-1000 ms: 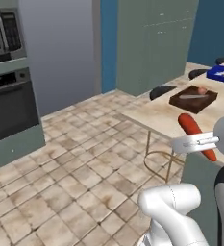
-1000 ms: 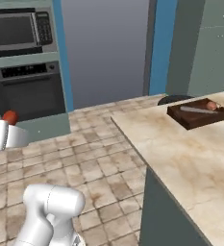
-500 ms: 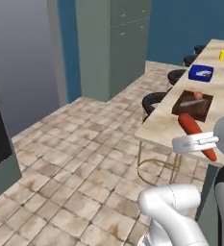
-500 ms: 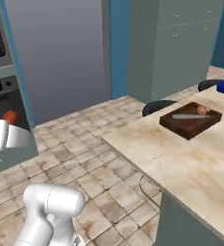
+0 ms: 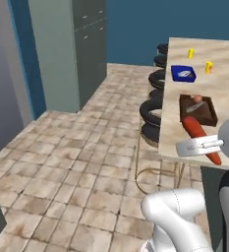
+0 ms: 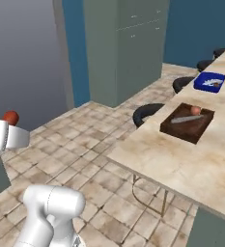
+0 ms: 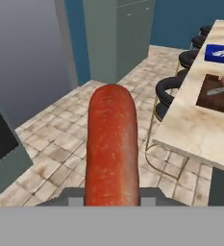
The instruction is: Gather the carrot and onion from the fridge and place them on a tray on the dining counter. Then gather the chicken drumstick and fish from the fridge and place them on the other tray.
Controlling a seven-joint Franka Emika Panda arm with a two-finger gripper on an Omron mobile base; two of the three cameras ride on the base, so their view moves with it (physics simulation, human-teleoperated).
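Currently the carrot (image 7: 111,144) is carried toward the dining counter (image 6: 181,164), clamped in the gripper (image 5: 200,145) at centre of the hand view. Next, placement is needed on a tray; the brown tray (image 6: 187,122) sits at 2 o'clock, the blue tray (image 6: 209,81) beyond.

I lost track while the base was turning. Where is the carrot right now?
The carrot is in the end effector, carried above the tiled floor beside the dining counter, not yet on the brown tray.
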